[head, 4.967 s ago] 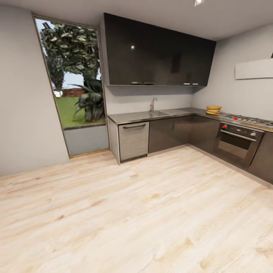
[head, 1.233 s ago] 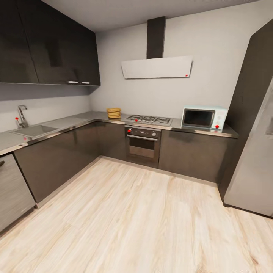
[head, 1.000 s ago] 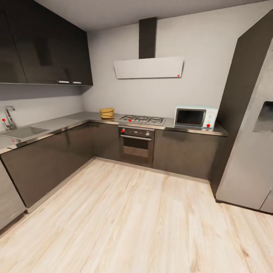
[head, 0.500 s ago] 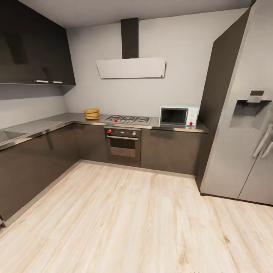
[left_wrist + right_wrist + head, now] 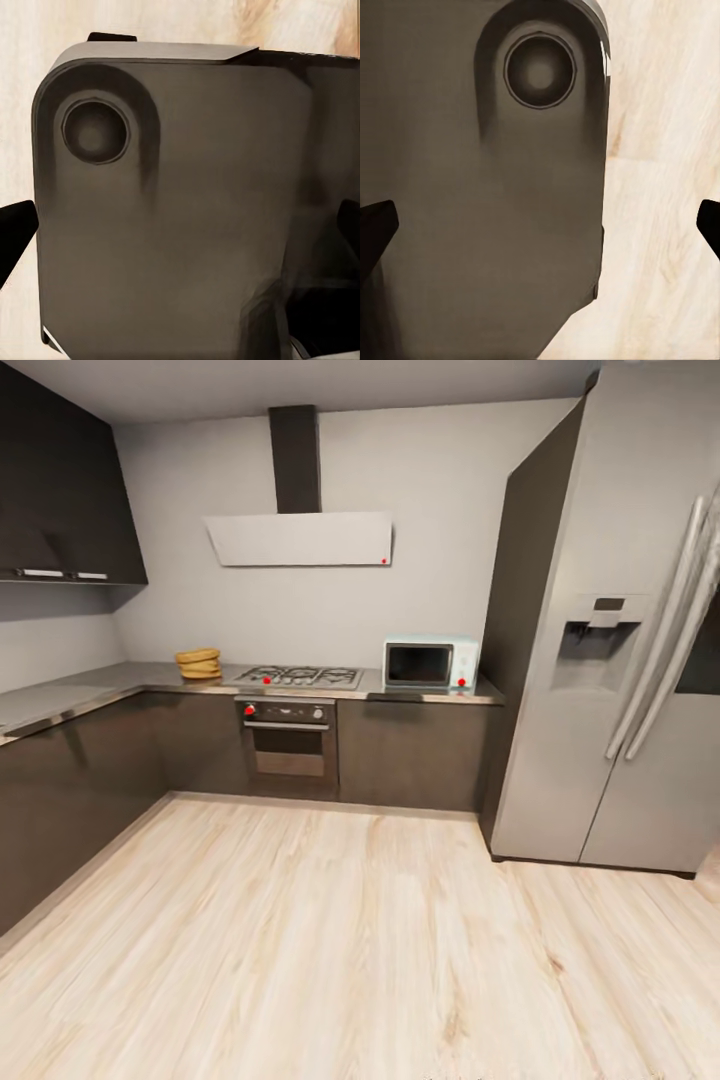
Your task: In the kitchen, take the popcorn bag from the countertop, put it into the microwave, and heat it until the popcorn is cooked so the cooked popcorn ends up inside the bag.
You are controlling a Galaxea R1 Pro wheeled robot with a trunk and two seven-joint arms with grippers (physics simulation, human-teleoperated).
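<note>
Across the wood floor [image 5: 350, 940], the microwave [image 5: 431, 664] sits on the tabletop [image 5: 420, 698] between hob [image 5: 297, 677] and fridge [image 5: 610, 640]. Bag [image 5: 198, 664] rests left of the hob. Left fingers [image 5: 15, 240] and right fingers [image 5: 375, 229] stand apart.

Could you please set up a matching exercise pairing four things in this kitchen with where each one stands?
Things:
1. microwave
2. popcorn bag
3. fridge
4. oven

Places:
A. under the gas hob
B. on the countertop, between hob and fridge
C. on the floor, at the right end of the cabinets
D. on the countertop, left of the hob near the corner

Pairs: 1-B, 2-D, 3-C, 4-A
</note>
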